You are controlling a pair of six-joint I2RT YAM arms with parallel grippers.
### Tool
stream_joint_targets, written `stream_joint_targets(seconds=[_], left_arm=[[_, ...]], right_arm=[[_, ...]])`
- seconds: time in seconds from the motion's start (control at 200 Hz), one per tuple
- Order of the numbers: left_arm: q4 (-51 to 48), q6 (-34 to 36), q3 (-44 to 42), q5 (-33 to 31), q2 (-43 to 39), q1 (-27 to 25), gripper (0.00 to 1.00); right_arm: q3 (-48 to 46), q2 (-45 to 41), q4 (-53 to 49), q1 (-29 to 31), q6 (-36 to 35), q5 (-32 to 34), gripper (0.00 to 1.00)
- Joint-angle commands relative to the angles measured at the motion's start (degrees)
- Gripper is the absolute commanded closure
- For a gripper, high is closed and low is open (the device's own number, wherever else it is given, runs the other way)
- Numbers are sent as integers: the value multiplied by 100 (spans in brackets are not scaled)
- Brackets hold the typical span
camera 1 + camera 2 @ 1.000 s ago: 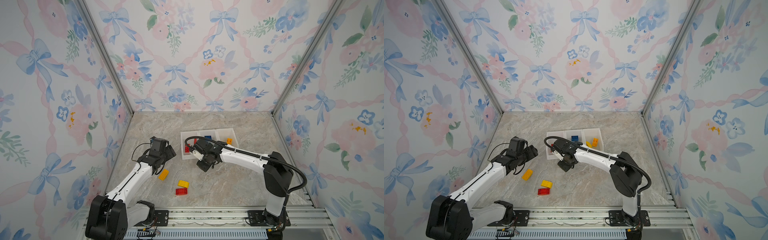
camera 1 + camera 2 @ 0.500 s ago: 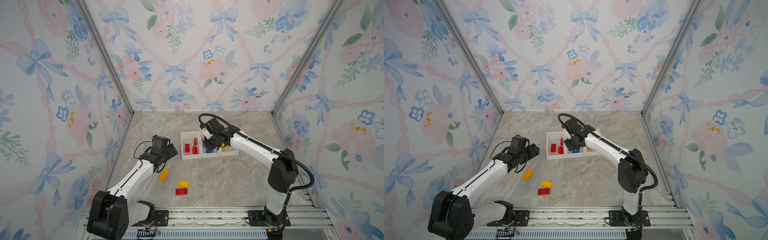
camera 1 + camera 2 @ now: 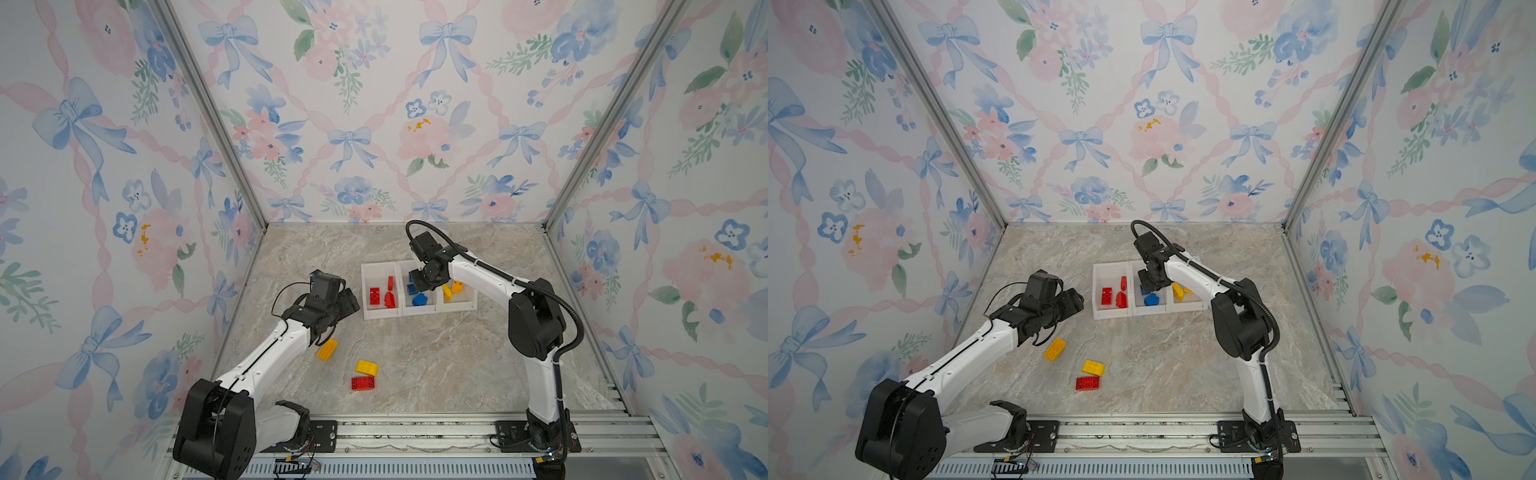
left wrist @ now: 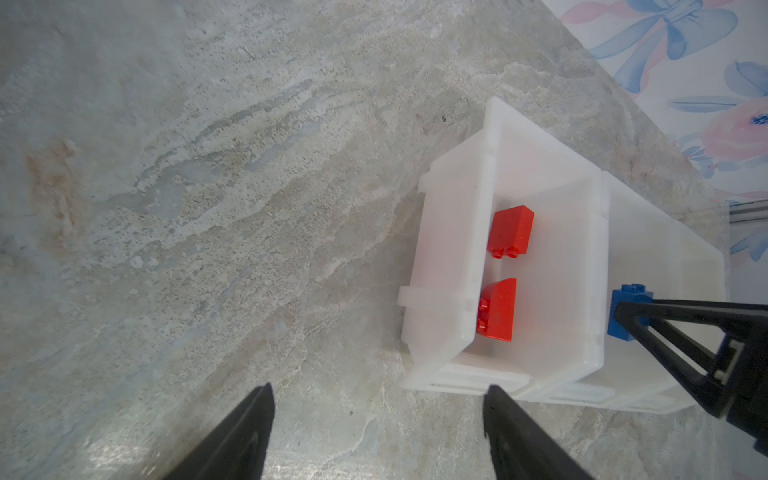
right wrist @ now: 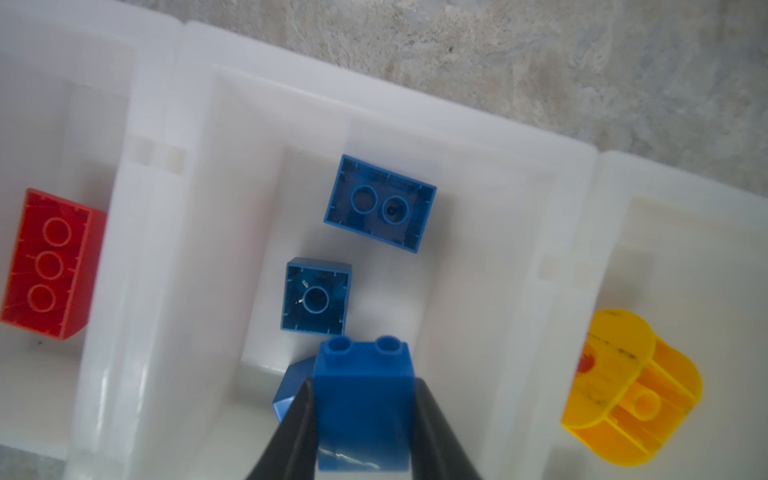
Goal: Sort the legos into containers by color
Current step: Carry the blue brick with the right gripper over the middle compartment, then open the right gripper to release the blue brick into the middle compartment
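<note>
Three joined white containers point(image 3: 419, 310) stand mid-table. The left one holds red legos point(image 3: 374, 296), the middle one blue legos point(image 3: 419, 299), the right one yellow legos point(image 3: 447, 292). My right gripper point(image 5: 363, 399) hangs over the middle container point(image 5: 478, 208), shut on a blue lego point(image 5: 363, 386) with its studs pointing away from the wrist. Two blue bricks point(image 5: 380, 203) lie upside down below it. My left gripper point(image 4: 378, 388) is open and empty above bare table, just left of the containers point(image 4: 449, 249). In both top views two yellow legos point(image 3: 327, 349) point(image 3: 1093, 368) and a red lego point(image 3: 363, 382) lie loose near the front.
Flowered walls enclose the marble table on three sides. A metal rail point(image 3: 415, 428) with both arm bases runs along the front edge. The left arm's forearm point(image 3: 270, 357) stretches over the table beside the loose yellow brick.
My right gripper has swung from the table in front of the left container back to above the middle container, carrying the blue lego. The left arm has barely moved.
</note>
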Motion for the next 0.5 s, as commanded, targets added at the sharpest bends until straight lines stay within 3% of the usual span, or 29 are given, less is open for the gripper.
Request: stream_joint_targets(seconds=[0.0, 0.26, 0.495], left_arm=[[-19, -57, -32, -6, -136, -39, 19], [-26, -127, -75, -31, -221, -84, 19], [-28, -184, -97, -61, -248, -114, 19]], right_arm=[[329, 200, -65, -27, 114, 179, 68], [420, 268, -140, -28, 106, 203, 49], [309, 49, -112, -28, 75, 185, 47]])
